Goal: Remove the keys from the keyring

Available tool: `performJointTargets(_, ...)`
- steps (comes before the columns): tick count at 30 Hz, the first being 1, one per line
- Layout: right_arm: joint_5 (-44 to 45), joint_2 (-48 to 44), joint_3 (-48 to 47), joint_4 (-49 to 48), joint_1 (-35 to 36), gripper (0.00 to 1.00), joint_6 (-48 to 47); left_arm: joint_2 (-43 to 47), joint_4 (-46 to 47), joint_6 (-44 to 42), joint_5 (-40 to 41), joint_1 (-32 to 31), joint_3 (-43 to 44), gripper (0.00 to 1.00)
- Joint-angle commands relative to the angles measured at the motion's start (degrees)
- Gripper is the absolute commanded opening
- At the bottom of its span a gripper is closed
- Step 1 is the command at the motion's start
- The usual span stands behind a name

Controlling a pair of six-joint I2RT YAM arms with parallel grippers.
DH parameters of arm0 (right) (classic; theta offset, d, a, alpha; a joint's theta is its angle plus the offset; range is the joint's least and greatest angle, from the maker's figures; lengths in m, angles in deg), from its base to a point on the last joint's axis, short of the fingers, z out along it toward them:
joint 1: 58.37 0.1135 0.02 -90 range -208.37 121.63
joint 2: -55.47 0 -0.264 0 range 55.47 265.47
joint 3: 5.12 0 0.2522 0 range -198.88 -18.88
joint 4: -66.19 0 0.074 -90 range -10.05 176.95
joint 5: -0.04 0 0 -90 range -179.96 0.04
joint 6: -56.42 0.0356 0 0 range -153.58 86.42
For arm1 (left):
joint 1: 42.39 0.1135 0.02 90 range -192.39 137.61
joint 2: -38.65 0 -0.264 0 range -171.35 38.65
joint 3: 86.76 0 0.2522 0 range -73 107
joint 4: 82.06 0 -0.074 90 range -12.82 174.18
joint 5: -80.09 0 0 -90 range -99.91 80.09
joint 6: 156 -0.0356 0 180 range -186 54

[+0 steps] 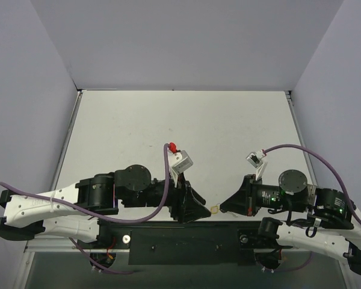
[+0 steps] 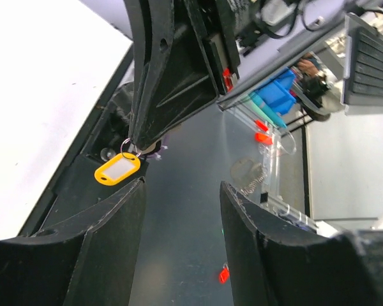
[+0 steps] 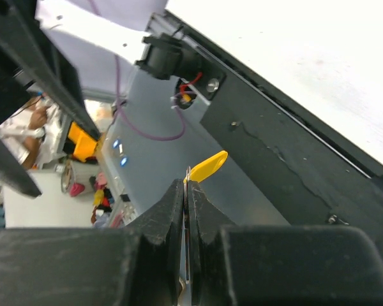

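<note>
My right gripper is shut, with a thin silver metal edge, the key, pinched between its fingers. The yellow keyring sticks out past its tip. In the left wrist view the right gripper reaches down from above, and the keyring with its pale window dangles from a small silver loop. My left gripper is open, and the keyring hangs just above its left finger, outside the gap. From the top view both grippers meet at the table's near edge, left and right, with the keyring between them.
A black rail runs along the near table edge under both grippers. Small cameras on white brackets sit on the wrists. Grey walls close in the white table on three sides.
</note>
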Motion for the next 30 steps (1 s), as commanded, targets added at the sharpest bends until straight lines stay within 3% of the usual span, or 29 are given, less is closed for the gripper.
performJointTargets(1, -6.97, -3.10, -0.22, -6.68, 0.88, 0.00, -4.22, 1.74, 5.20, -4.91, -10.20, 0.66, 1.36, 0.59)
performJointTargets(6, -9.53, -4.33, -2.15, -7.30, 0.88, 0.00, -7.03, 0.59, 1.25, -7.38, -13.03, 2.84, 4.44, 0.58)
performJointTargets(9, -9.96, -4.16, -3.20, -7.12, 0.79, 0.00, -7.65, 0.86, 4.57, -5.36, -18.45, 7.76, 3.30, 0.55)
performJointTargets(15, -10.32, -4.16, -3.12, -10.90, 0.88, 0.00, -7.91, -0.89, 7.83, -4.04, -22.69, 11.55, 2.85, 0.50)
performJointTargets(30, -9.53, -1.70, -4.17, -10.99, 0.97, 0.00, -10.46, -4.42, 12.93, -3.69, -27.97, 11.82, 0.22, 0.40)
